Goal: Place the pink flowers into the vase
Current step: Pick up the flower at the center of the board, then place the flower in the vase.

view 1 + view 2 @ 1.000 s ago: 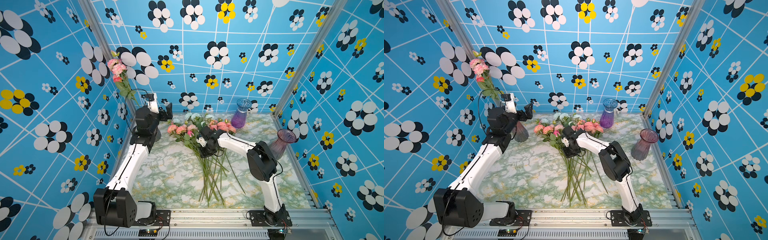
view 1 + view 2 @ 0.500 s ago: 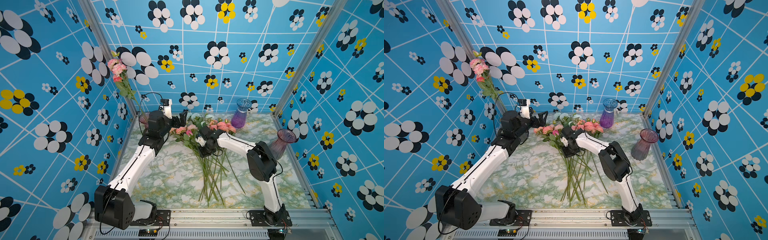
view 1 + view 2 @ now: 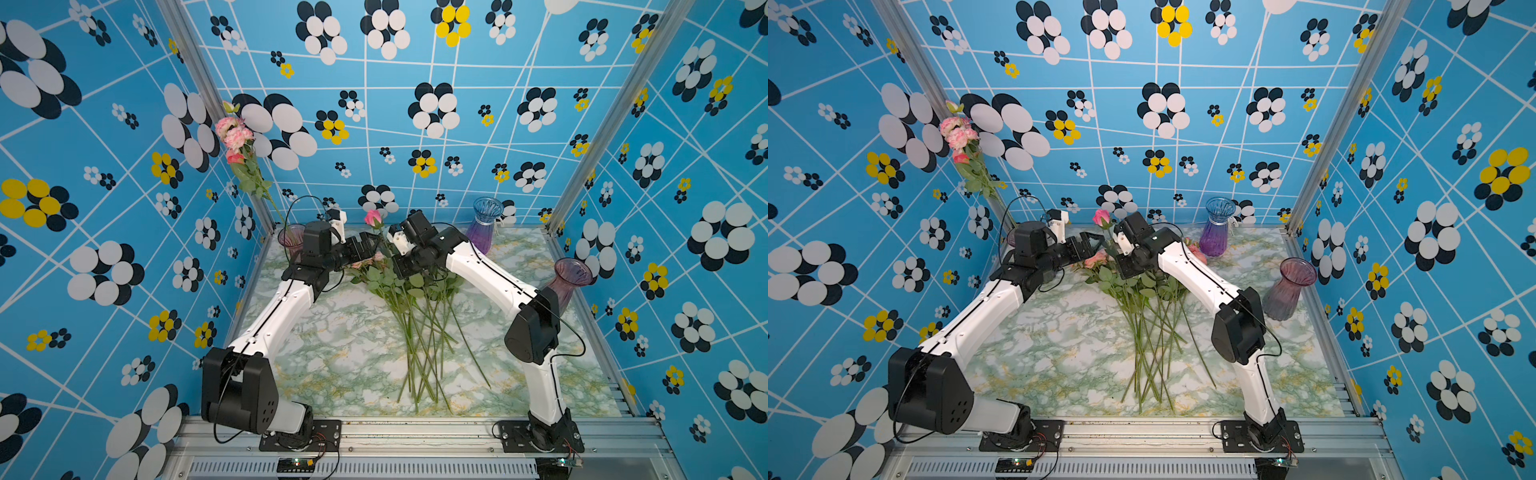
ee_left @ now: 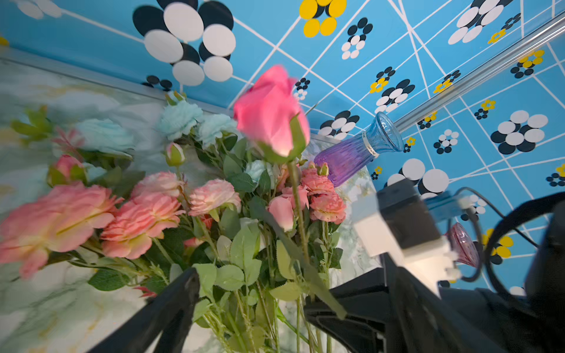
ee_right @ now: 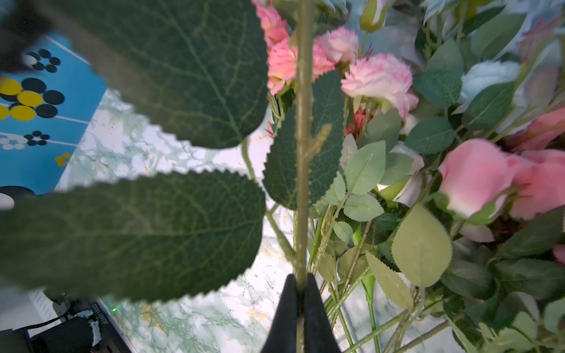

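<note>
The pink flowers (image 3: 376,266) lie in a mixed pile on the marble table, their stems fanned toward the front. My right gripper (image 5: 301,279) is shut on the thin green stem of one pink rose (image 3: 372,217), which stands upright above the pile. In the left wrist view that rose (image 4: 270,113) rises just ahead of my left gripper (image 4: 256,301), which is open with leaves between its fingers and the stem close to one finger. A pinkish vase (image 3: 291,241) in the back left corner holds several pink flowers (image 3: 233,134) leaning on the wall.
A blue and purple vase (image 3: 484,226) stands at the back right. A mauve vase (image 3: 567,282) stands by the right wall behind my right elbow. Pale blue flowers (image 4: 180,117) lie at the far side of the pile. The pile's stems (image 3: 419,345) reach toward the front rail.
My right gripper has shut on a rose stem and raised the rose upright out of the pile. My left arm has swung from the back left vase to the centre, still open.
</note>
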Available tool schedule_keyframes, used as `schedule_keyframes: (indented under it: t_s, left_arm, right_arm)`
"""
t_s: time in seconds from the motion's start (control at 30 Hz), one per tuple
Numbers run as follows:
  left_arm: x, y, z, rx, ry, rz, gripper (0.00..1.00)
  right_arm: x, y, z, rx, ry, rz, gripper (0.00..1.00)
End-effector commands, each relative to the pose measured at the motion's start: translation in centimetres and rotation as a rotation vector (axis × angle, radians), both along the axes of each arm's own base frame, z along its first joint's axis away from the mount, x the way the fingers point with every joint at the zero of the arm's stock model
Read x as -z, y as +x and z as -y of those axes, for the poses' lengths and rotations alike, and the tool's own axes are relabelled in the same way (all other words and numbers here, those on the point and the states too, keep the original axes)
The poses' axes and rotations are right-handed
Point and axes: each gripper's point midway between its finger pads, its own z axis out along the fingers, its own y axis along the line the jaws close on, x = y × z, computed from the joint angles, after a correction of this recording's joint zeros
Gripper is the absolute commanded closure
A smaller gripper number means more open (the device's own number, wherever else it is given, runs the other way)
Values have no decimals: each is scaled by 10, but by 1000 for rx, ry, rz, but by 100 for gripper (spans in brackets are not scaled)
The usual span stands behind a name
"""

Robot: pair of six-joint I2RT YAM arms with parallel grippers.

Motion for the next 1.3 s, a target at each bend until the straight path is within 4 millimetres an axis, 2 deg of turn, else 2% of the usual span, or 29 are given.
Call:
schedule_keyframes:
  t_s: [0.0, 0.13, 0.3, 0.63, 0.77, 0.93, 1.03, 1.17, 1.27]
  left_arm:
    - [-13, 1, 15, 64, -131, -50, 3]
    - [-10, 12, 22, 74, -206, -90, 8]
    - [-10, 25, 27, 71, -253, -86, 17]
    - [-4, 39, 43, 91, -307, -80, 44]
    - [-3, 40, 52, 105, -306, -74, 50]
    - [-3, 41, 55, 107, -304, -70, 80]
    - [-7, 40, 56, 119, -306, -62, 87]
    - [-13, 39, 53, 125, -268, -36, 99]
    - [-22, 41, 38, 104, -222, -7, 100]
  right_arm:
    - [-28, -5, 8, 2, 8, 29, 100]
    - [-42, -6, 4, -5, 42, 43, 100]
    - [-48, -9, 4, -9, 57, 42, 100]
    - [-46, -12, -4, -29, 91, 16, 100]
    - [-42, -11, -5, -28, 90, 10, 100]
    - [-41, -10, -4, -25, 82, 14, 100]
    - [-39, -9, -3, -21, 74, 14, 99]
    - [-36, -6, 1, 2, 56, 19, 87]
    - [-39, -6, 7, 14, 50, 27, 74]
